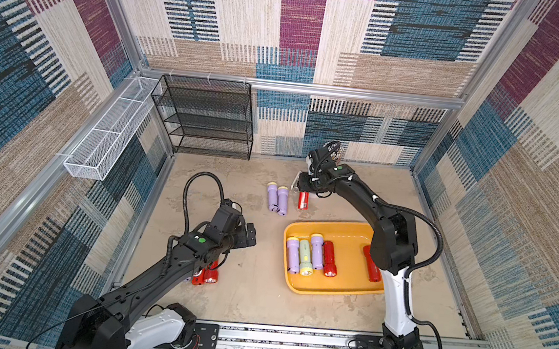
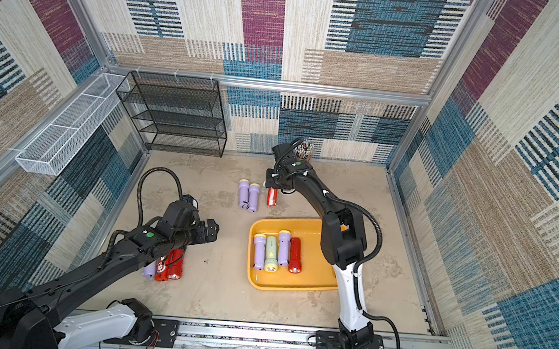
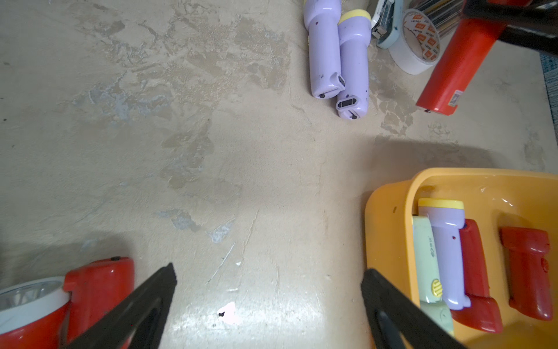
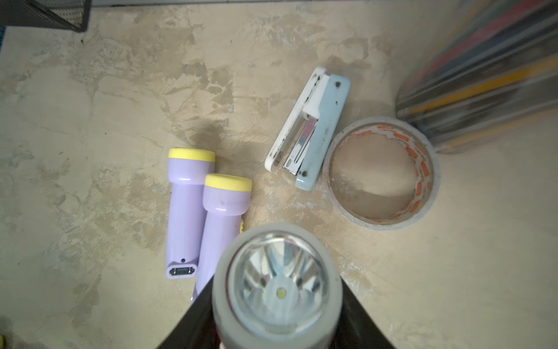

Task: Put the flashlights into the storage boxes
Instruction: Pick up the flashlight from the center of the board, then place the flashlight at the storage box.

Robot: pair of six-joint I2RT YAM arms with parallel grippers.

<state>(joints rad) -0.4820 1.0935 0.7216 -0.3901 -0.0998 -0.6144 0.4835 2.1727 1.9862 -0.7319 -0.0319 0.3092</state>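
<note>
Five flashlights (image 1: 316, 253) in tray (image 1: 344, 285) — right gripper (image 1: 304, 189) clamps red flashlight (image 1: 303, 201).

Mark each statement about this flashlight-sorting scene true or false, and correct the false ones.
1. The right arm's fingers grip a red flashlight. True.
2. The left arm's fingers are shut on a lilac flashlight. False: they are open and hold nothing.
3. Two lilac flashlights lie side by side on the table. True.
4. The pale green flashlight lies on the table. False: it lies in the yellow tray.
5. A tape roll sits beside a stapler. True.
</note>
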